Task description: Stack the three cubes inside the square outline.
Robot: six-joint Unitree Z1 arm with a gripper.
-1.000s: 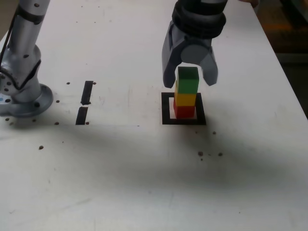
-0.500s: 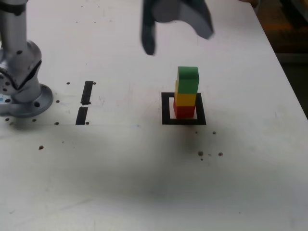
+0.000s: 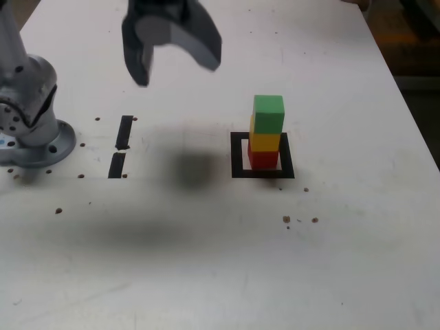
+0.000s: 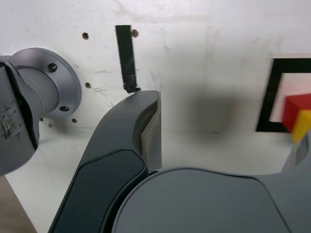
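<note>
In the exterior view the three cubes stand as one upright stack: green cube [image 3: 268,113] on yellow cube [image 3: 265,141] on red cube [image 3: 262,159]. The red one rests inside the square outline [image 3: 238,155] of black tape. My gripper [image 3: 177,69] hangs high above the table, well to the exterior view's left of the stack, open and holding nothing. The wrist view catches one dark finger [image 4: 146,131], part of the square outline [image 4: 267,97], and slivers of the red cube [image 4: 296,108] and yellow cube [image 4: 304,124] at the frame's edge; the green cube is out of that view.
The arm's grey base [image 3: 34,134] stands at the exterior view's left, also seen as the base [image 4: 46,85] in the wrist view. Two short black strips [image 3: 124,130] [image 3: 117,165] lie between base and outline. Dark specks [image 3: 299,220] dot the white table [image 3: 357,261].
The gripper, which straddled the green cube a second ago, has risen and swung toward the exterior view's left, staying open. The stack has not moved.
</note>
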